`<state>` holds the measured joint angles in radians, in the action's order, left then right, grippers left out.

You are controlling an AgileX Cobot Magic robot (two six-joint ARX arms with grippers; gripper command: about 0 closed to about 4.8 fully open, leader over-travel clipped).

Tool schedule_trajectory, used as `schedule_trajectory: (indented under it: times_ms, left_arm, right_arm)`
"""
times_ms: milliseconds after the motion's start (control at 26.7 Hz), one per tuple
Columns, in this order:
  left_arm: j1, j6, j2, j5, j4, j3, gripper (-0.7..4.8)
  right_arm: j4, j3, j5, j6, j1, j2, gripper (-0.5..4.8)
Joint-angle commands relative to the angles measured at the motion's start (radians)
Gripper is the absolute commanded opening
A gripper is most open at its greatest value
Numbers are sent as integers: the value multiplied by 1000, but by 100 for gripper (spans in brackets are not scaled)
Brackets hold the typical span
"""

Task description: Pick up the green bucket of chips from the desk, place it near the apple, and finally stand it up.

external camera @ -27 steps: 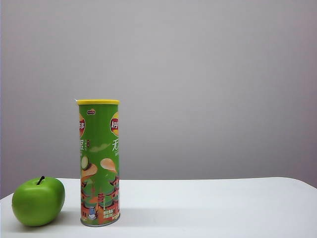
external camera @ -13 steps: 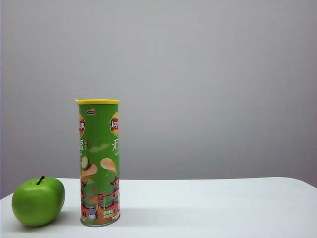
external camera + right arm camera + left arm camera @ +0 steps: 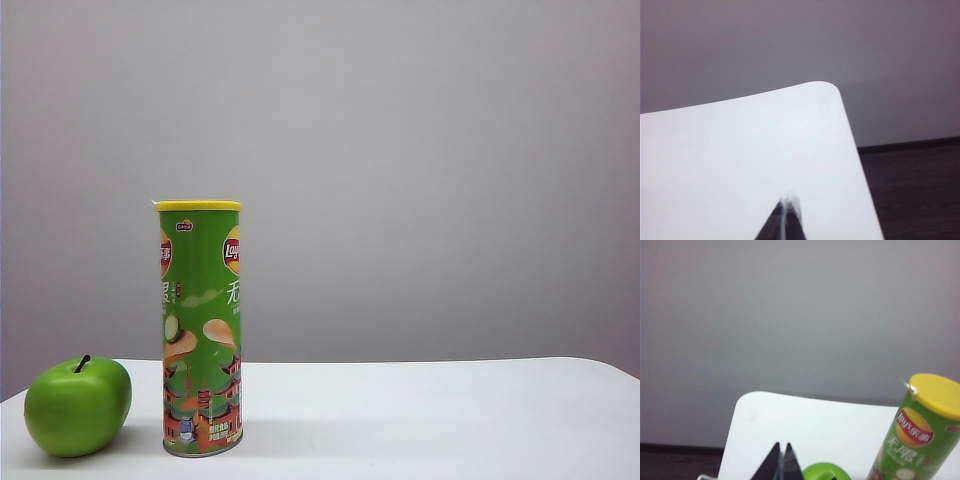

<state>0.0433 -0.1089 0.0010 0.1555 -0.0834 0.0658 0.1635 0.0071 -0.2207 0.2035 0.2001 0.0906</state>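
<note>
Chips can stands upright on the desk, at the left of the exterior view, yellow lid on top and silver base down. Its green wall shows the Lay's badge, pictured chips and red pagoda roofs near the foot. Just beside it, further left, sits the apple, glossy green with a short dark stem pointing up; a narrow strip of white desk shows between the two, so they are near but apart. Nothing grips or touches the can.

In the left wrist view the can appears tilted by the camera's angle, with the top of the apple peeking at the frame's edge. The left gripper shows only as two dark fingertips drawn together to a point, holding nothing, above the desk and clear of both the apple and the can.

The right wrist view shows the right gripper, its dark tips likewise pressed together and bare, over a bare stretch of desk near a rounded corner, with dark floor beyond the edge. Neither arm appears in the exterior view. A plain grey wall stands behind the desk.
</note>
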Motion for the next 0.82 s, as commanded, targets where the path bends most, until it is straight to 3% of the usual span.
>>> schedule_trajectory:
  times_ms: [37,823]
  left_arm:
    - [1,-4,0,4,-17,2,-5]
    - [1,-3,0,6,-17,2,-5]
  right_arm:
    - [-3,-6,-58,30,0,0,-1]
    - [-9,-6,-47,32,0,-1,-1]
